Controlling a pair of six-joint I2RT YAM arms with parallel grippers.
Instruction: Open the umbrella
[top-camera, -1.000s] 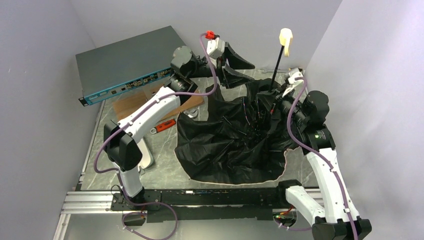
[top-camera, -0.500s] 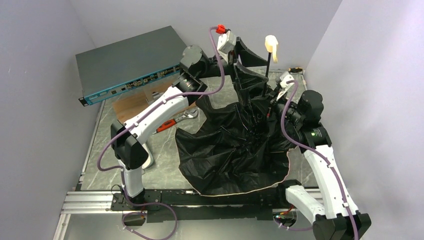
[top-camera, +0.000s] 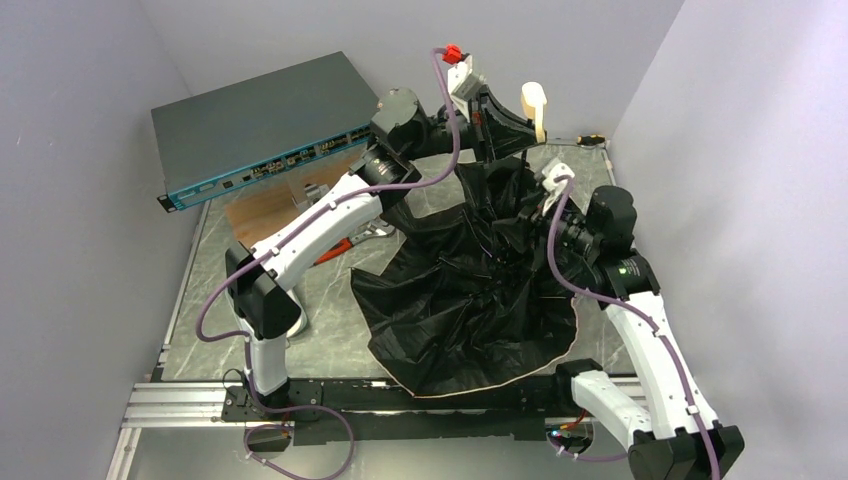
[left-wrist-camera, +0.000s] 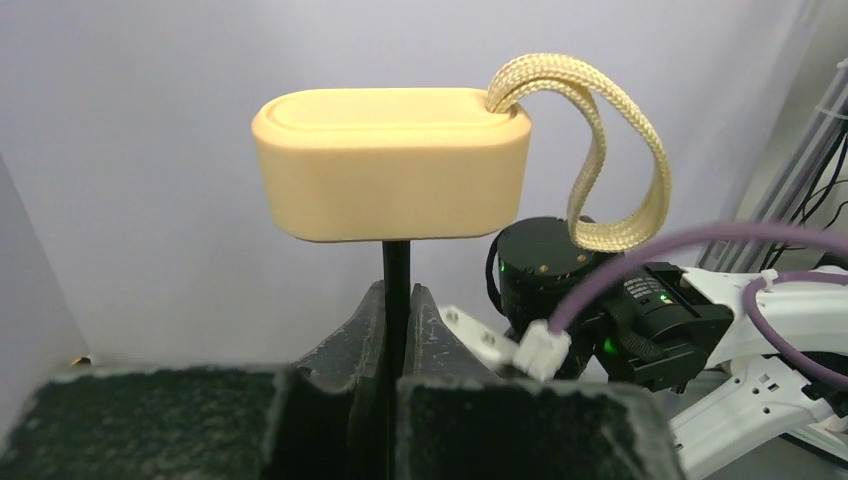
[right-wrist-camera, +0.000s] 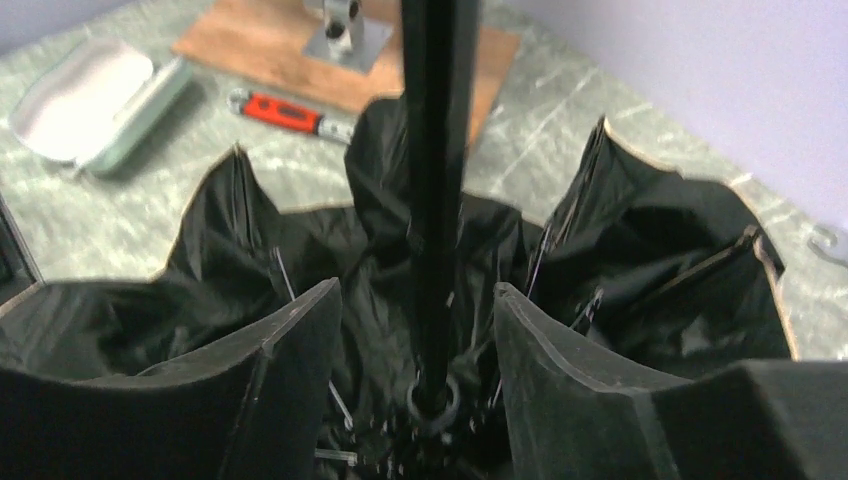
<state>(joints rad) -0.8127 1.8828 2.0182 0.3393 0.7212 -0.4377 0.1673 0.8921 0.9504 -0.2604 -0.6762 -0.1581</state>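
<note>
The umbrella lies upside down on the table, its black lining (top-camera: 470, 290) spread out and a tan edge showing at the front. Its thin black shaft (left-wrist-camera: 396, 270) rises to the cream handle (top-camera: 535, 105) with a woven strap (left-wrist-camera: 610, 150). My left gripper (top-camera: 522, 135) is shut on the shaft just under the handle (left-wrist-camera: 390, 165). Lower down, my right gripper (right-wrist-camera: 418, 300) stands open, one finger on each side of the shaft (right-wrist-camera: 435, 150) without touching it, above the ribs and the folds of the canopy (right-wrist-camera: 650, 240).
A grey rack unit (top-camera: 260, 120) leans at the back left. A wooden board (top-camera: 265, 205), a red-handled tool (top-camera: 330, 252) and a pale case (right-wrist-camera: 95, 95) lie left of the umbrella. The side walls stand close on both sides.
My left gripper swung right to the shaft and shut on it under the handle. My right gripper opened and let go of the shaft. The handle moved left and a little lower.
</note>
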